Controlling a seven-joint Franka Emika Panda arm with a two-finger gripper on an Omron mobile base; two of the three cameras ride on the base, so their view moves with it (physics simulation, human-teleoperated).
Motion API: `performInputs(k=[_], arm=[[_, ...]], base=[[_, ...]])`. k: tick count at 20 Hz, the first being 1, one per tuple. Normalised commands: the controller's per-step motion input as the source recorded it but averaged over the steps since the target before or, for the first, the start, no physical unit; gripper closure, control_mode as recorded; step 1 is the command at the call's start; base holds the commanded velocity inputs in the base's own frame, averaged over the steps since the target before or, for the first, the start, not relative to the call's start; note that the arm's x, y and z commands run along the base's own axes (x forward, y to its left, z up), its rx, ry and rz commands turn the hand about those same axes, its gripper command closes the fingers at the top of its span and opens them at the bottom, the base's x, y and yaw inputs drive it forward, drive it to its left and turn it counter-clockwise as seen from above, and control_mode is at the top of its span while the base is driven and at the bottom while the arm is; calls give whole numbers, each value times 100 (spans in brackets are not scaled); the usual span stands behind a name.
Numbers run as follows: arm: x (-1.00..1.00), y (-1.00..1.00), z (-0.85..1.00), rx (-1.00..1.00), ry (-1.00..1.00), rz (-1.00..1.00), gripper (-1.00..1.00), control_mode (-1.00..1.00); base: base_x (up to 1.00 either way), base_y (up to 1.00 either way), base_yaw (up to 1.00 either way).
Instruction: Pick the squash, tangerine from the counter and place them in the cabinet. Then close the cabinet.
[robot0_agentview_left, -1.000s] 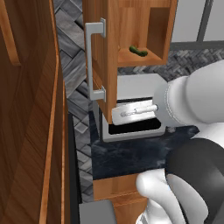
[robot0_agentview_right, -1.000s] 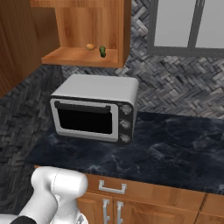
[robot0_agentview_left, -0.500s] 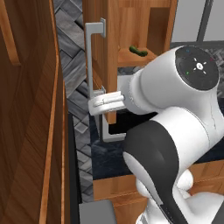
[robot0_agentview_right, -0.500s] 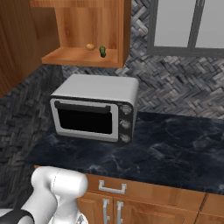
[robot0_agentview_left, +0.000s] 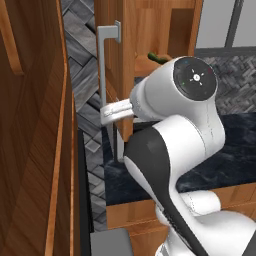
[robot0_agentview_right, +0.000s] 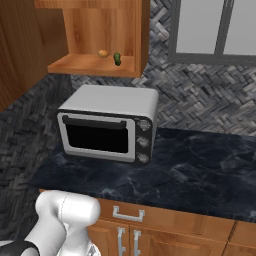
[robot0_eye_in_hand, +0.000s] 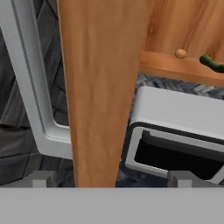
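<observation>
Left base view, held against half a second ago, has the white arm swung further up and across: its big round joint now covers the lower right corner of the open cabinet (robot0_agentview_left: 150, 45) and most of the toaster oven behind it, and the hand reaches closer to the edge of the open door (robot0_agentview_left: 122, 75). A full second ago the arm sat low and to the right, with the oven plainly showing. The right base view has not changed over that second.

In the hand view the jaws (robot0_eye_in_hand: 111, 178) stand wide, holding nothing; the two grey tips sit one on each side of the door's thin wooden edge (robot0_eye_in_hand: 98, 87), which rises between them. Neither tip touches the wood. The silver bar handle (robot0_eye_in_hand: 30, 83) runs just beside that edge.

From the left base view the arm rises from the lower right, bends at a dark elbow and stretches its wrist leftward and level toward the door, near the handle (robot0_agentview_left: 107, 70).

The squash (robot0_agentview_right: 117, 59) and the tangerine (robot0_agentview_right: 103, 53) lie close together on the cabinet's shelf (robot0_agentview_right: 90, 64), above the toaster oven (robot0_agentview_right: 107, 122), which stands on the dark marbled bench (robot0_agentview_right: 200, 170). The cabinet is still open.
</observation>
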Motion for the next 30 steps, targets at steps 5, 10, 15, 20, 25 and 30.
performInputs(k=[5,10,15,20,25,30], arm=[[40,0,-18,-7,-16,0,-100,-100],[5,-18,20,-3,7,0,-100,-100],[0,-58,45,0,23,0,-100,-100],[6,-69,28,-1,16,0,-100,-100],[37,-49,-11,-7,-8,0,-100,-100],[40,-23,-57,-14,-33,-1,-100,-100]], base=[[0,0,0],[0,0,0],[0,0,0],[0,0,0],[0,0,0],[0,0,0]])
